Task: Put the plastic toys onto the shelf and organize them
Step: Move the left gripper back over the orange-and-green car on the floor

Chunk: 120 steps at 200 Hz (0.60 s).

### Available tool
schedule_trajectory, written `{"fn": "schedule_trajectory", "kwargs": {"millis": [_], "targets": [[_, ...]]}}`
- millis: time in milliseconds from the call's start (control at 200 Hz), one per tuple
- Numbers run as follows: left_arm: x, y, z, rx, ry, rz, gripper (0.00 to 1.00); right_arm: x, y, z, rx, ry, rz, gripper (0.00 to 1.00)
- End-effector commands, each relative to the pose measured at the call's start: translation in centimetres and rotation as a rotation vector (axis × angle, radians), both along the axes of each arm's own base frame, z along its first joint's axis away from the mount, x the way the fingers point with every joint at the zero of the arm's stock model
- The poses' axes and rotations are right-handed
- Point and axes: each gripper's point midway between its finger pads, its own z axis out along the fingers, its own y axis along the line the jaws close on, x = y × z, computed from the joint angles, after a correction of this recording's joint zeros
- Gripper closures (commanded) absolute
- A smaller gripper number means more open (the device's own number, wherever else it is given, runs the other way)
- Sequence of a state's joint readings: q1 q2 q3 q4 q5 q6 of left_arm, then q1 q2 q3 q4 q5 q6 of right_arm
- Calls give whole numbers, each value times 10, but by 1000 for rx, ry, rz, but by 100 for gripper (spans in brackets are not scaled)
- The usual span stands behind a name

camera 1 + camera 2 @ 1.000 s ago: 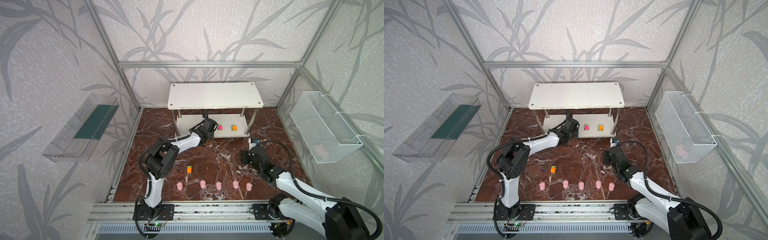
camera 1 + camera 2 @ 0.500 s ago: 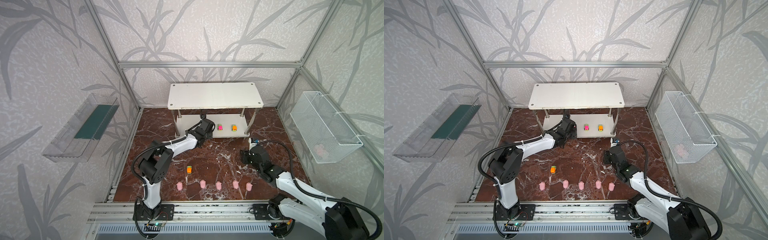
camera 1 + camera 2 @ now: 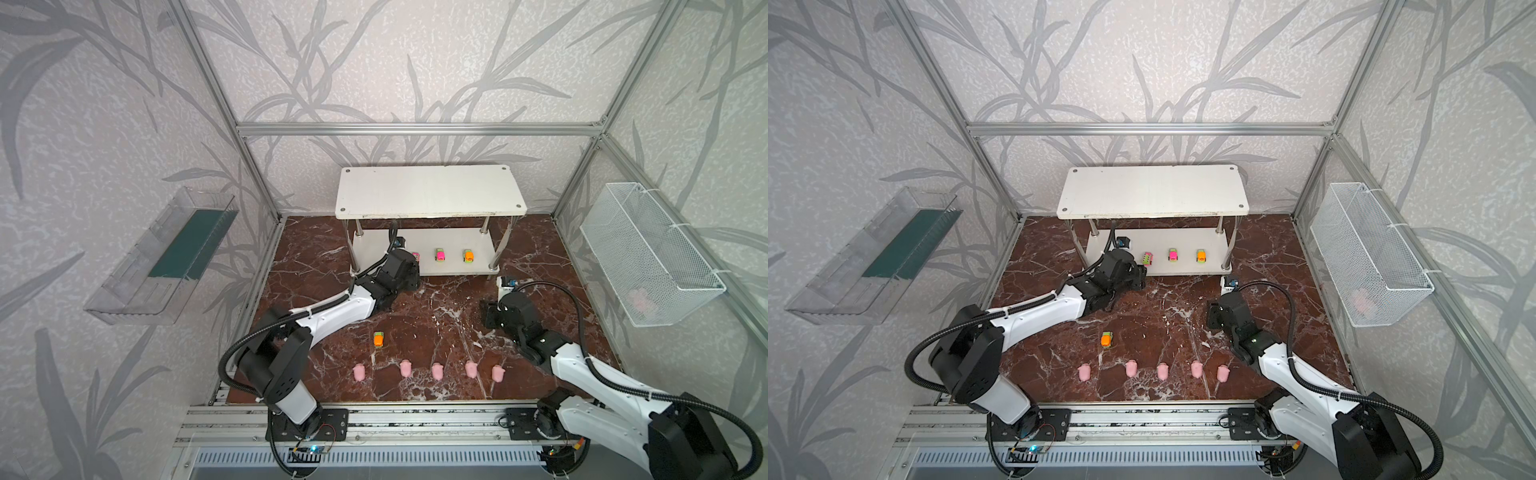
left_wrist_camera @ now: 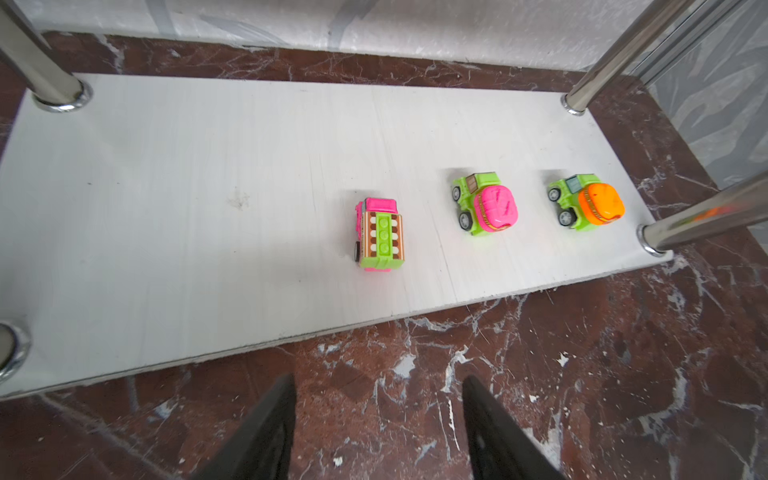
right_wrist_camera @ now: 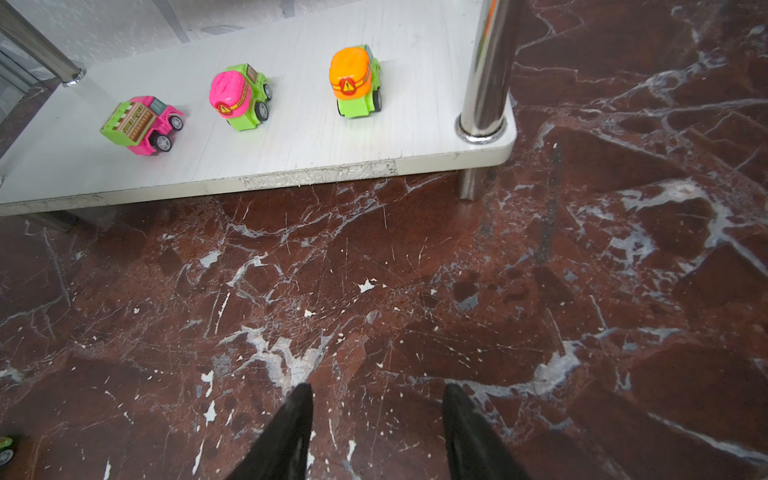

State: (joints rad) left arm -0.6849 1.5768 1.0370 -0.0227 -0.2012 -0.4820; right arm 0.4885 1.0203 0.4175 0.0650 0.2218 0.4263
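Left jaws parted, empty, before the lower tier of the shelf (image 4: 187, 166), which carries three cars (image 4: 488, 205). Right jaws parted, empty. Orange car (image 3: 378, 339) and five pigs (image 3: 437, 371) lie on the bench (image 3: 436, 307). Advised: retreat straight, clear of the pink truck (image 4: 380, 235).

My black right gripper (image 5: 378, 388) hangs empty, jaws apart, over red-brown marble floor (image 5: 415, 270). The white shelf board (image 5: 311, 137) carries a pink plastic truck (image 5: 141, 124), a pink-domed green car (image 5: 239, 95) and an orange-domed green car (image 5: 355, 81).
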Motion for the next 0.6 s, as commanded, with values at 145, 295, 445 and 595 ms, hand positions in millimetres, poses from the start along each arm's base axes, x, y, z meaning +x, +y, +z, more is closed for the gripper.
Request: {"fn": "schedule_trajectory", "kwargs": {"millis": [145, 295, 445, 595], "targets": [[-51, 34, 37, 30, -71, 44, 37, 1, -1, -1, 13, -5, -5, 48], [-99, 59, 17, 68, -3, 64, 36, 2, 0, -3, 17, 0, -2, 48], [-143, 78, -22, 82, 109, 56, 36, 4, 3, -6, 19, 8, 12, 48], [-167, 87, -50, 64, 200, 59, 36, 7, 8, -9, 14, 23, 30, 49]]}}
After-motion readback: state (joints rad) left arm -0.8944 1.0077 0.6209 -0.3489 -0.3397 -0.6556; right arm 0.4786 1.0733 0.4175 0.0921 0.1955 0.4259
